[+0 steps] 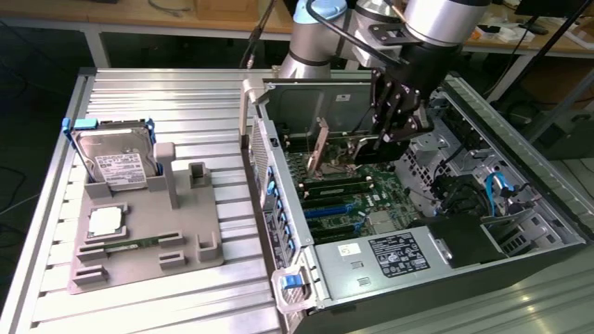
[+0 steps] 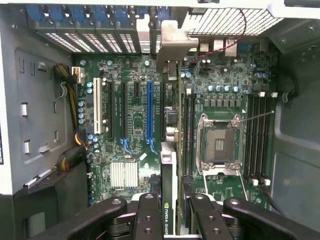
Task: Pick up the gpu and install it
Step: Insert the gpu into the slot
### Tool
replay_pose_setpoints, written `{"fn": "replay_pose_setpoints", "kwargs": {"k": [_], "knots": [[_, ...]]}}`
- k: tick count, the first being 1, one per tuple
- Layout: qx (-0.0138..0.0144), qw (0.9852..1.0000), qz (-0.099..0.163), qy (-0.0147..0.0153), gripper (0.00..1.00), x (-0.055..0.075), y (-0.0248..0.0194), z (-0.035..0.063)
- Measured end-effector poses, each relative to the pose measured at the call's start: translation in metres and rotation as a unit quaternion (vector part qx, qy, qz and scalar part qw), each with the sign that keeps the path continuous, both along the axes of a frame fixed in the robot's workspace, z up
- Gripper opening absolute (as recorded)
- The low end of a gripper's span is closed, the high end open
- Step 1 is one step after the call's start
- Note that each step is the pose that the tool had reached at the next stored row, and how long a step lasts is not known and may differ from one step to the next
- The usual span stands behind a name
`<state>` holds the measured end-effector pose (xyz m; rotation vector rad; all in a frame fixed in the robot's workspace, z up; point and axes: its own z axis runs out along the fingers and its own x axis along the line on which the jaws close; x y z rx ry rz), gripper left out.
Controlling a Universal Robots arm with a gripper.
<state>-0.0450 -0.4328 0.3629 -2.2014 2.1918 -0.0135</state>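
The gpu (image 1: pixel 320 142) stands upright on edge inside the open computer case (image 1: pixel 529 160), over the motherboard's expansion slots. In the wrist view I look along the gpu's top edge (image 2: pixel 169 200), with its silvery bracket (image 2: pixel 172 45) at the case's rear wall. My gripper (image 1: pixel 380 142) reaches down into the case from above. Its black fingers (image 2: pixel 148 210) sit on either side of the card's near end, so the gripper (image 2: pixel 173 197) is shut on the card. The card lines up between the blue slot (image 2: pixel 149 115) and the memory slots. I cannot tell whether its lower edge sits in a slot.
Case walls surround the gripper, with the power supply (image 1: pixel 399 254) at the near end and cables (image 1: pixel 496 188) on the exterior view's right. The empty processor socket (image 2: pixel 220 145) lies beside the card. A grey fixture (image 1: pixel 139 257) on the ribbed table holds a hard drive (image 1: pixel 116 160).
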Motion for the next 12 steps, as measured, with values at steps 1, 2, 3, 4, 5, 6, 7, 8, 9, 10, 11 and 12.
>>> {"fn": "replay_pose_setpoints", "kwargs": {"k": [1,2,3,4,5,6,7,8,9,10,11,12], "knots": [[0.0,1.0,-0.003,-0.0002,0.27,0.0,-0.0003,-0.0015],[0.0,1.0,-0.006,-0.0004,0.27,0.0,-0.0006,-0.0033],[0.0,1.0,-0.008,-0.0004,0.27,0.0,-0.0011,-0.005],[0.0,1.0,-0.009,-0.0005,0.27,0.0,-0.002,-0.0069],[0.0,1.0,-0.009,-0.0005,0.27,0.0,-0.0029,-0.0084],[-0.0001,1.0,-0.009,-0.0005,0.27,0.0,-0.0043,-0.0099],[-0.0001,1.0,-0.009,-0.0005,0.27,0.0,-0.0059,-0.0117],[0.0,1.0,-0.009,-0.0005,0.27,0.0,-0.0075,-0.0135],[0.0,1.0,-0.009,-0.0005,0.27,0.0,-0.0093,-0.0152],[0.0,1.0,-0.009,-0.0005,0.27,0.0,-0.0112,-0.017],[0.0,1.0,-0.009,-0.0006,0.27,0.0,-0.0131,-0.0187],[0.0,1.0,-0.009,-0.0006,0.27,0.0,-0.0152,-0.0204]]}}
